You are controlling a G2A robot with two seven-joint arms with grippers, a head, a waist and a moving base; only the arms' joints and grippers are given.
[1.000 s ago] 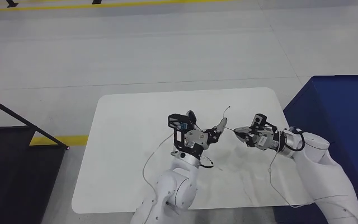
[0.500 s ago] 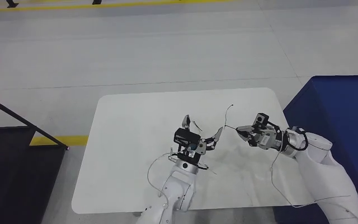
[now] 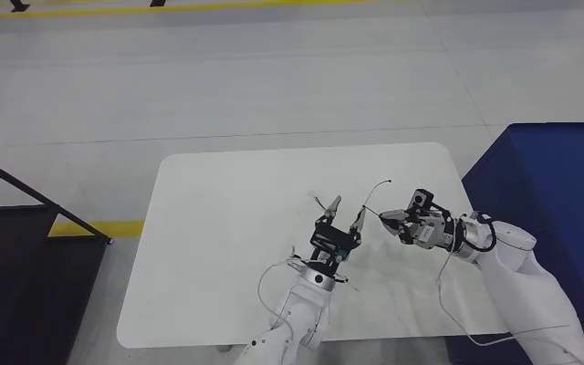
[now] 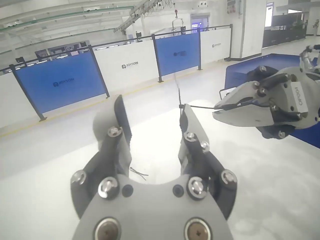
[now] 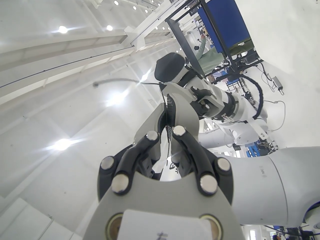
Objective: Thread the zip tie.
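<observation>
A thin black zip tie (image 3: 374, 190) is pinched in my right gripper (image 3: 384, 217), which is shut on it above the white table (image 3: 210, 255). In the right wrist view the tie (image 5: 115, 80) leaves the shut fingertips of the right gripper (image 5: 167, 101) and bends sideways to its free end. My left gripper (image 3: 348, 210) stands open just left of the right one. In the left wrist view the strap (image 4: 200, 107) runs from the right gripper (image 4: 217, 109) to the tip of one finger (image 4: 190, 123) of the left gripper (image 4: 153, 106), then turns upward.
A second thin black tie (image 4: 138, 172) lies on the table under the left gripper. A blue bin (image 3: 538, 182) stands past the table's right edge. Cables hang from both arms near the front edge.
The left gripper has half closed, and its wrist has turned and shifted right. The tie's free end has swung to the right. The right gripper has barely moved.
</observation>
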